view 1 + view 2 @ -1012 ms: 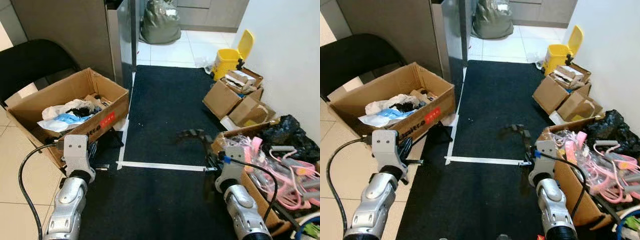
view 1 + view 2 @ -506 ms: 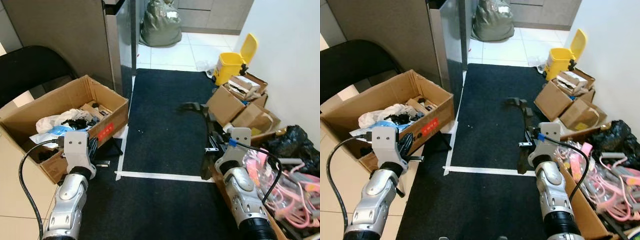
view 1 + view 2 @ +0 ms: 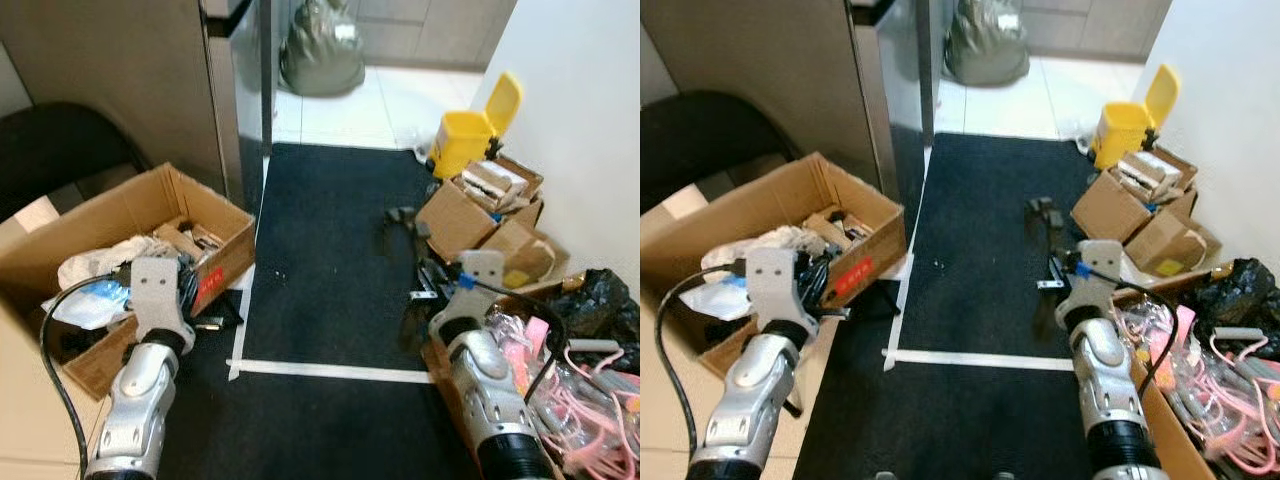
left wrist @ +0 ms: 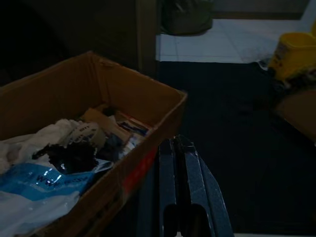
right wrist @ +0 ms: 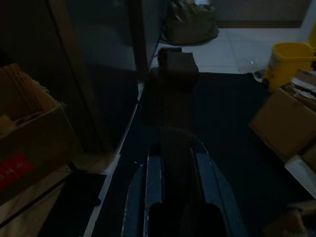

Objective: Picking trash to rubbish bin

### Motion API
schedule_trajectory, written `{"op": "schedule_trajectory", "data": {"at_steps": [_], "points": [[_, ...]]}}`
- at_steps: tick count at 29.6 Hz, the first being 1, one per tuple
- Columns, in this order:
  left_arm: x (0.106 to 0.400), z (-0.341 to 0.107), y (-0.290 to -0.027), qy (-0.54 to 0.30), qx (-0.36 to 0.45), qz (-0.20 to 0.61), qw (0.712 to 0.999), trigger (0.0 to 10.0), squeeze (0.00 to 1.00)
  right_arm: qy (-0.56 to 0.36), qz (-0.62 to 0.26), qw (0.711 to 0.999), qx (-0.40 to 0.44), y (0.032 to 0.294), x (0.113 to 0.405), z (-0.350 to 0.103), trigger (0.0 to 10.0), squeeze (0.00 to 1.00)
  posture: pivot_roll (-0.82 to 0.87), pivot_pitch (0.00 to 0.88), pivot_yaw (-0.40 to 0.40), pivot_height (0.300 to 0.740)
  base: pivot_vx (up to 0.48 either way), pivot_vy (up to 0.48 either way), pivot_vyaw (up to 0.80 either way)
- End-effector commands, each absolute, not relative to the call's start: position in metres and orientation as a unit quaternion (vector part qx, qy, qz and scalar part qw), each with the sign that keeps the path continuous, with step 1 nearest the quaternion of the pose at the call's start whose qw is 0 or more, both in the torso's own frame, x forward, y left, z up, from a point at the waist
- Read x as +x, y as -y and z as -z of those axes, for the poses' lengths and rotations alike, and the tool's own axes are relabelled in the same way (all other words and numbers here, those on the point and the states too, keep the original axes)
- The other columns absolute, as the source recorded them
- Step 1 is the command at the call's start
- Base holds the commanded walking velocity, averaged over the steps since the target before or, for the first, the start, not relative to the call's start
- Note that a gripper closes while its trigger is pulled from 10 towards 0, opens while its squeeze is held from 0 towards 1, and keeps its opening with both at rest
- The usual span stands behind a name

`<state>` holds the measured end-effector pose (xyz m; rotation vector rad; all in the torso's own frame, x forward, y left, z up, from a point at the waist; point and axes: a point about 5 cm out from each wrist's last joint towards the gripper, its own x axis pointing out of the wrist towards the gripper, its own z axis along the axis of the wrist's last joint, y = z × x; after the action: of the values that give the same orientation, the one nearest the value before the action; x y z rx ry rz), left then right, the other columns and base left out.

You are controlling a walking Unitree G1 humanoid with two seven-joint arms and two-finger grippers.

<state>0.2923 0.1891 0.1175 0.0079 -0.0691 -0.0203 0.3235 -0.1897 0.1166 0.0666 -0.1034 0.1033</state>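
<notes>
R gripper point(image 3: 1045, 215): clamped on dark trash strip point(image 5: 174, 98), held over mat point(image 3: 330, 250). L gripper point(image 4: 177, 163): closed, empty, beside box point(image 3: 100, 220). Bin point(image 3: 465, 135): far end, lid up. Pick done; carry + drop left.

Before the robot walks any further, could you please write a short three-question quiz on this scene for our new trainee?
1. True or false: the right tool is shut on a dark strip of trash.
2. Where does the yellow bin stand, and is its lid up or down?
   A. by the white wall on the robot's right, lid up
   B. beside the black chair, lid down
   C. inside the big cardboard box, lid up
3. Fill in: the left tool points past the corner of a big cardboard box and its fingers are ____.

Key: 1 true; 2 A; 3 shut.
</notes>
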Motion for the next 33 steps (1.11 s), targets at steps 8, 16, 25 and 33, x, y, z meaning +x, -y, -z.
{"op": "schedule_trajectory", "data": {"at_steps": [8,16,25,33], "points": [[0.293,-0.122,-0.187,0.038,0.006,0.014,0.999,10.0,0.00,0.055,-0.060,0.996,0.033,0.191,0.325,-0.121,10.0,0.00,0.03,0.148,-0.025,0.740,0.326,0.000,0.80],[0.295,-0.128,-0.185,0.046,0.009,0.020,0.999,10.0,0.00,0.083,-0.076,0.992,0.051,0.186,0.330,-0.137,10.0,0.00,0.04,0.150,-0.023,0.740,0.327,0.000,0.80],[0.296,-0.130,-0.184,0.049,0.012,0.021,0.999,10.0,0.00,0.099,-0.085,0.990,0.058,0.180,0.336,-0.149,10.0,0.00,0.04,0.150,-0.025,0.740,0.328,0.000,0.80],[0.296,-0.130,-0.184,0.046,0.014,0.022,0.999,10.0,0.00,0.106,-0.087,0.988,0.064,0.179,0.339,-0.155,10.0,0.00,0.04,0.153,-0.025,0.740,0.324,0.000,0.70]]}}
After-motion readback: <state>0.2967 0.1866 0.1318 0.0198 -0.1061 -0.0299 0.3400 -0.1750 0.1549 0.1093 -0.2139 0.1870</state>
